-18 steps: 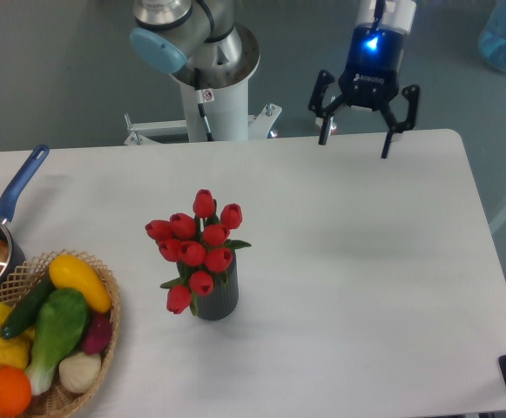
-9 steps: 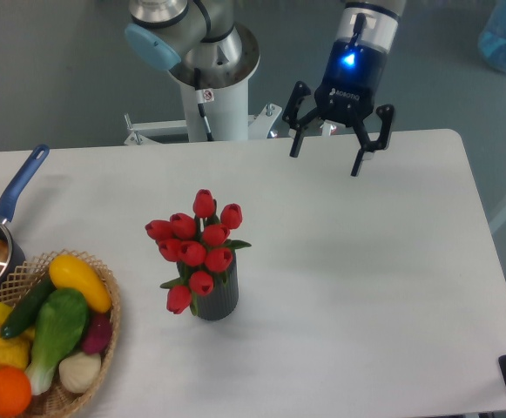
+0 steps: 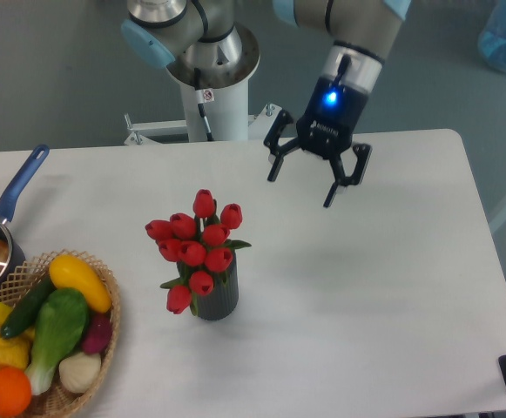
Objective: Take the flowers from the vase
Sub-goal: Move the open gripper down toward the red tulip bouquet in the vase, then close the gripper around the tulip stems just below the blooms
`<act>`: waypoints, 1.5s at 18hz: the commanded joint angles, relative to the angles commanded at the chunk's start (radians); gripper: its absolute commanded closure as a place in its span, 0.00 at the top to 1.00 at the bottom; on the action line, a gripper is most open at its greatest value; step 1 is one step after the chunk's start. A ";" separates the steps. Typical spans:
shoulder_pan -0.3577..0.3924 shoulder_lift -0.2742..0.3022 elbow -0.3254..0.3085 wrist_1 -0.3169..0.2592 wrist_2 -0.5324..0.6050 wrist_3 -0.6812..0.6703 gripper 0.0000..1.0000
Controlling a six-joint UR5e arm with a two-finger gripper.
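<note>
Your flowers (image 3: 197, 246) stand in the vase (image 3: 216, 298), a ribbed dark grey cylinder set left of the middle of the white table (image 3: 366, 287). The red buds bunch above its mouth, one drooping down its left side. Up and to the right, well apart from the blooms, you see the gripper (image 3: 300, 191) hanging over the table with its fingers spread wide and nothing between them. At the left edge sit a basket (image 3: 104, 305) of vegetables and a blue-handled saucepan (image 3: 0, 235).
</note>
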 joint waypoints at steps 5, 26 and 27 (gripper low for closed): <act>-0.052 -0.049 0.002 0.002 -0.020 -0.002 1.00; -0.158 -0.083 -0.011 0.005 -0.075 -0.023 1.00; -0.166 -0.083 -0.009 0.003 -0.075 -0.023 1.00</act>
